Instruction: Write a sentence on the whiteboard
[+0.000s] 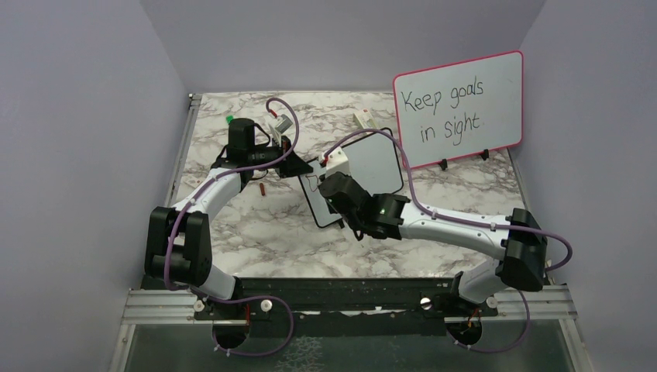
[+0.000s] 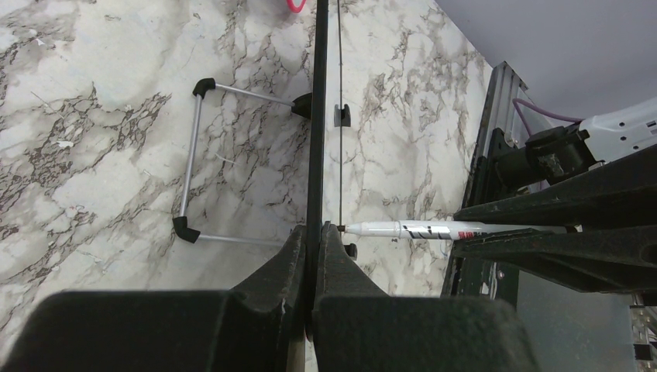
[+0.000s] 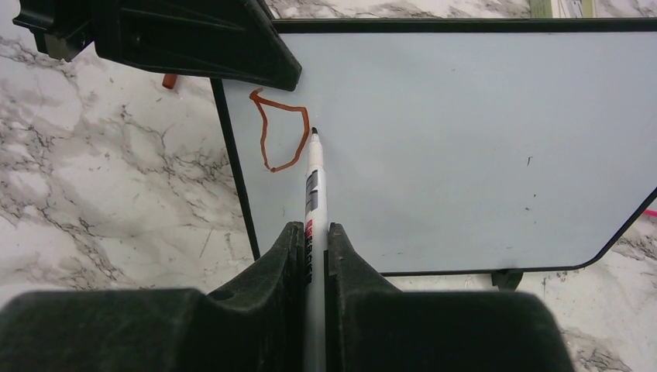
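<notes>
Right pincer (image 3: 311,232) pinching marker (image 3: 314,178), tip on whiteboard (image 3: 480,139) face, just right of a red loop (image 3: 267,128) near the board's corner. That loop is the only red stroke on it. Left pincer (image 2: 313,232) pressed together on the board's edge. Board stands mid-desk (image 2: 101,155), between the arms. Pink board (image 1: 457,101) with black writing behind it, right side.
</notes>
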